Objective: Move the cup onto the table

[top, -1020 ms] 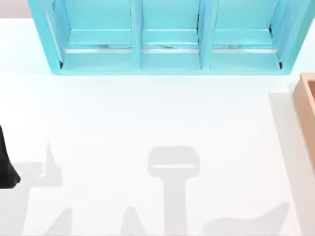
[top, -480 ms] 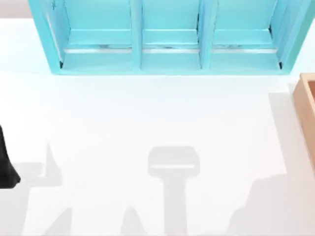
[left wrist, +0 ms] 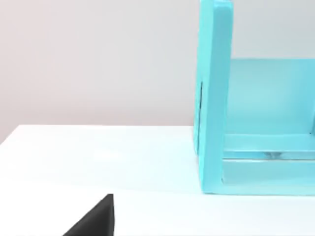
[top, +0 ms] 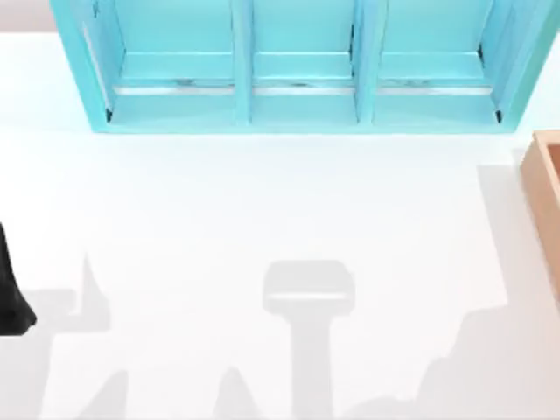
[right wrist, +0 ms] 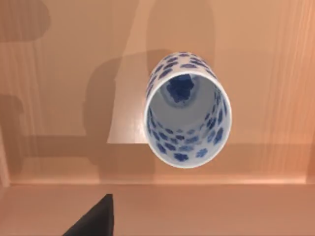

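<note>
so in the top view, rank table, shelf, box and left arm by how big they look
1. table, largest by far
2. shelf
3. box and left arm: both cut off at the frame's edges, small slivers that look alike, so not ranked

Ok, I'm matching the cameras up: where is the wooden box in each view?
Top view: wooden box at the right edge, middle height.
Right wrist view: its floor lies under the cup.
Left wrist view: faces the blue cabinet on the table.
Shared landmark: that cabinet, at the top view's top.

Bright, even light; soft grey shadows fall across the table (top: 262, 201), edges perhaps slightly blurred.
</note>
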Robot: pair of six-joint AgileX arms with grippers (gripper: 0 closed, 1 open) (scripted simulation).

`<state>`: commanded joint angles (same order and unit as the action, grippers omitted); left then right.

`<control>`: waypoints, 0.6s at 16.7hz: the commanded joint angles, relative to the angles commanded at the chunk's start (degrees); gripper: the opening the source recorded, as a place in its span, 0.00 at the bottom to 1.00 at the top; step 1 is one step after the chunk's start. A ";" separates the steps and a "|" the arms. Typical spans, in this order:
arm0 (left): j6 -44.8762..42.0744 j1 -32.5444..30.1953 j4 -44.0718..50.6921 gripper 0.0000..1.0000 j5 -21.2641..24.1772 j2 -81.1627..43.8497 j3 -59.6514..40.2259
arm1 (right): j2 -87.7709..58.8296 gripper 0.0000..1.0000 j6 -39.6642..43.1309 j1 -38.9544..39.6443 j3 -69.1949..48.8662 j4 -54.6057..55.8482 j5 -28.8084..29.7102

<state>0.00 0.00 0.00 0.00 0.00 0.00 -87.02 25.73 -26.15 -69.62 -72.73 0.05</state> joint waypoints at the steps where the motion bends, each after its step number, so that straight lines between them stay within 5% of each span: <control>1: 0.00 0.00 0.00 1.00 0.00 0.00 0.00 | -0.19 1.00 -0.08 -0.04 0.63 0.71 -0.01; 10: 0.00 0.00 0.00 1.00 0.00 0.00 0.00 | -5.31 1.00 -0.25 0.01 15.76 21.25 -0.02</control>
<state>0.00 0.00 0.00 0.00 0.00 0.00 -92.33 25.48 -26.14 -53.86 -51.48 0.03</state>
